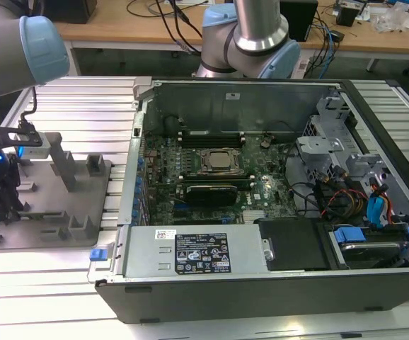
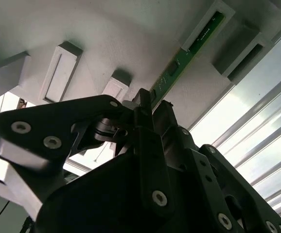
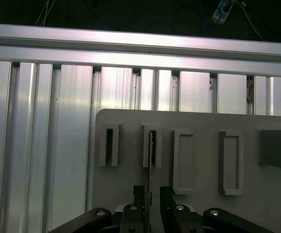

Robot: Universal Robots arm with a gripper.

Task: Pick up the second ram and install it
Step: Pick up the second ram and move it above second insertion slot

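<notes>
You have a ribbed aluminium table [image 1: 84, 106] with a grey plastic block-studded tray [image 1: 63, 205] on it. An open black computer case [image 1: 261, 297] stands just beside the tray, and a wooden desk [image 1: 119, 32] runs behind. The second ram [image 2: 189, 53], a slim, long green circuit-card strip, stands on edge in a tray slot. Your black gripper [image 2: 152, 104] hangs over the tray, nearly closed, and has a finger on either side of the strip's upper edge.
</notes>
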